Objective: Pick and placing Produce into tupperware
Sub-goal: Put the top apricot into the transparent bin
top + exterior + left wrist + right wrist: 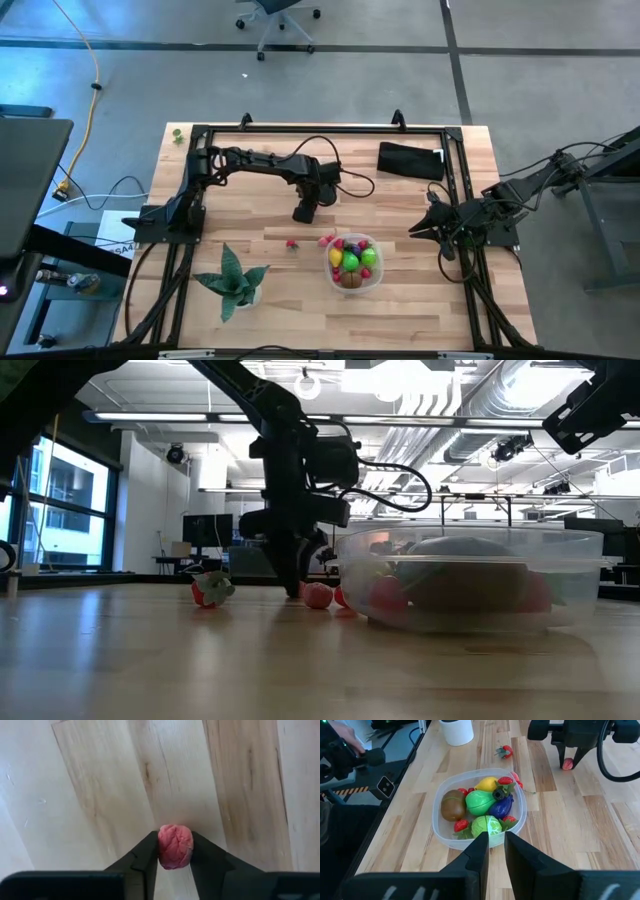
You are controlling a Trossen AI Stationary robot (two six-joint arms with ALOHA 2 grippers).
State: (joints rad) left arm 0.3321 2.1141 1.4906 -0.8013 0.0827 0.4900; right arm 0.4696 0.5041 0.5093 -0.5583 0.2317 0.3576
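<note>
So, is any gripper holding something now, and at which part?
The left gripper pinches a small pink berry by its two sides. The right gripper holds nothing.

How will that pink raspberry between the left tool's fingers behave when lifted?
The pink raspberry looks rounded, so it would probably roll if released on the table. Its bumpy surface should resist slipping. It seems small and likely light; the left tool has a finger on each side, so it should lift easily.

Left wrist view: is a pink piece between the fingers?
Yes, the pink raspberry-like piece sits squeezed between the left gripper's two dark fingers.
</note>
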